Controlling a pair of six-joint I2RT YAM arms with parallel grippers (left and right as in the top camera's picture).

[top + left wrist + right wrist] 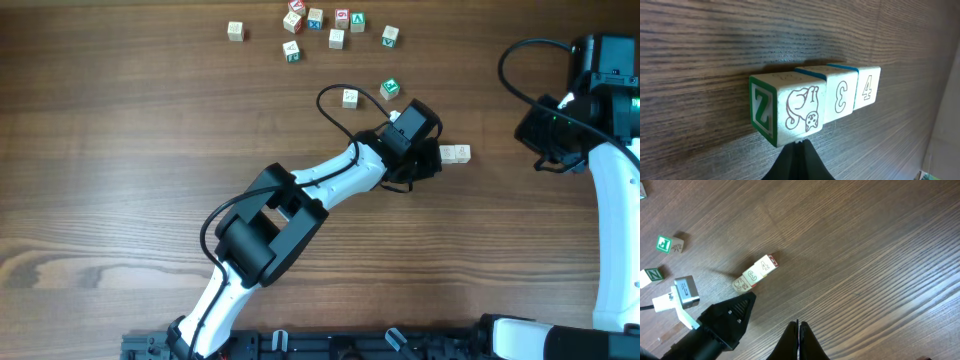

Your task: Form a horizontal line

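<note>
Your three-cube line (835, 97) lies near the middle of the surface (120, 150), at the tip of the closed left jaws. The right jaws are closed too, well apart. It looks finished: retreat straight, without nudging.

We see a dark wood-grain table (120, 130). Right of centre on it lies a row of three cubes (840, 95), touching side by side, their faces showing an animal drawing, a 3 and a 4. Near it, farther back, a pale cube (350, 97) and a green-marked cube (390, 89) sit apart. Along the far edge is a loose cluster of cubes (336, 38), perhaps nine.
</note>
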